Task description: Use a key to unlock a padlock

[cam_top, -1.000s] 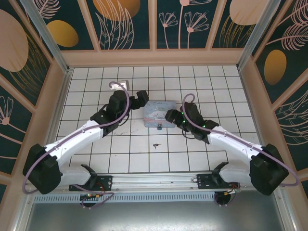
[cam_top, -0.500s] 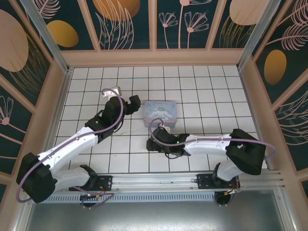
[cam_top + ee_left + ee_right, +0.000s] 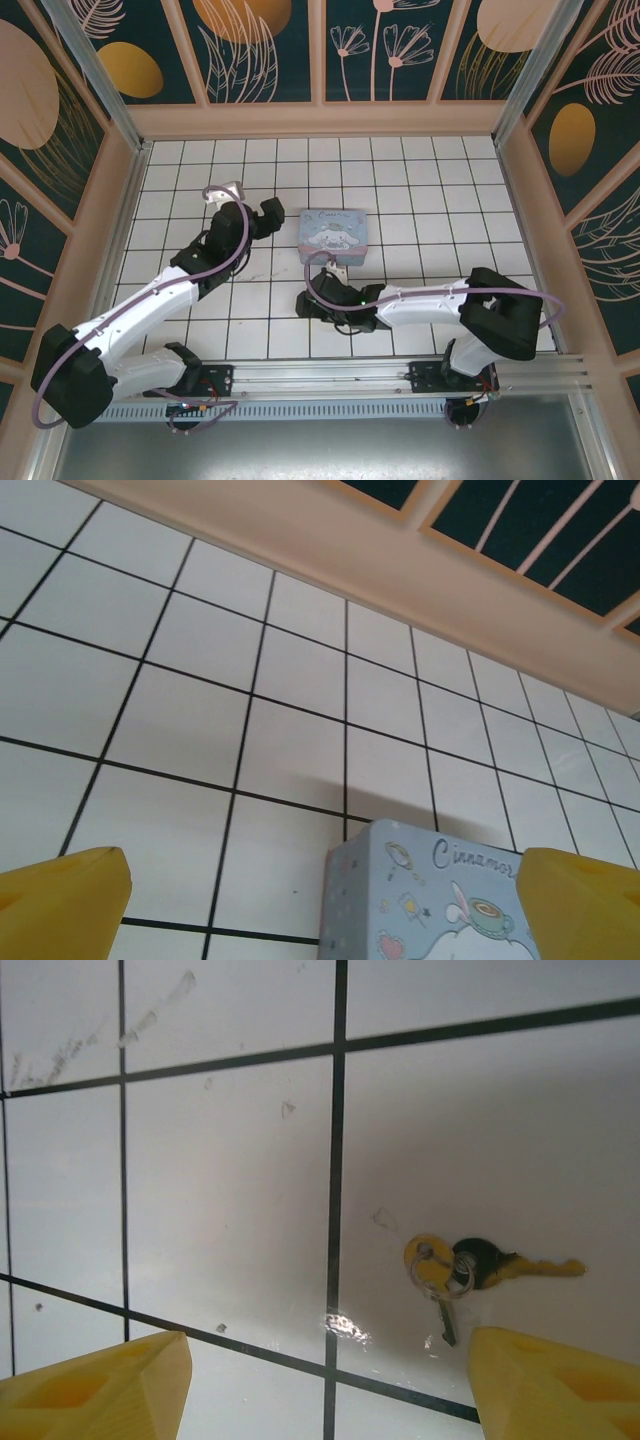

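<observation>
right arm has swung across from tin since a second ago. right gripper [image 3: 325,1398] low over tile, jaws spread, empty. key [image 3: 470,1265] on ring lies just ahead, nearer right finger. advise: centre on key head, descend, pinch. farther off, left gripper [image 3: 325,920] spread wide, empty, facing tin [image 3: 440,900].

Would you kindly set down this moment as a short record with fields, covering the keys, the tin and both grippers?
keys: small bunch on a ring, lying flat on a white tile, not held
right gripper: open, low over the tile, keys just ahead of its fingertips
left gripper: open, empty, facing the tin
tin: pale blue, cartoon picture, resting on the tiles
stage: keys not yet picked up
</observation>
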You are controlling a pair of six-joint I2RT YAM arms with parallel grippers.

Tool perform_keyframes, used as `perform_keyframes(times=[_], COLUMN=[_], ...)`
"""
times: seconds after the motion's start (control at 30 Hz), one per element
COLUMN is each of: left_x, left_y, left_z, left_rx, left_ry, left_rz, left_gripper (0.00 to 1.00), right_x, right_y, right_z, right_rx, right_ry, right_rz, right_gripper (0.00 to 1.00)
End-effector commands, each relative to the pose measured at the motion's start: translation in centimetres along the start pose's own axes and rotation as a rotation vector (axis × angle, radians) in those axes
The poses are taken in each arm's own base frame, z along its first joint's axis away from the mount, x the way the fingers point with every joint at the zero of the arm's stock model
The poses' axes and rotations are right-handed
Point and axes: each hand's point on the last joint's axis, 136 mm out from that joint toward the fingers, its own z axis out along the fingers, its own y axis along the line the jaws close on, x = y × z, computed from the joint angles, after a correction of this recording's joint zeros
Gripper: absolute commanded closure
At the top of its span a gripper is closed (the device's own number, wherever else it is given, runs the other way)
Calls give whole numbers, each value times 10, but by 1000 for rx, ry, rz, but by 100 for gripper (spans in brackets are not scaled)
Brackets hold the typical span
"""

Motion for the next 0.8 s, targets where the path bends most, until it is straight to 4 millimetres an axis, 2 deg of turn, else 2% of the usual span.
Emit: perform_keyframes(times=[0.0,0.2,0.33,0.5,0.67,0.77], left_x=[-5,-7,-6,-3,-1,-1], left_y=[8,17,21,22,23,25], left_z=[-1,-1,-1,1,3,3], left_rx=[6,-9,-12,-6,-6,-13], left_ry=[-11,-19,-21,-14,-6,-6], left_rz=[-41,-54,-59,-69,-77,-82], left_gripper=[1,1,1,1,1,1], right_x=[2,5,7,9,4,-2], right_y=[-5,-8,-2,19,55,65], right_z=[6,9,13,23,35,32], right_rx=[19,21,11,-27,-77,-87], right_ry=[-22,-24,-10,14,28,15], right_rz=[25,36,28,-1,-56,-70], right_gripper=[26,26,27,27,28,28])
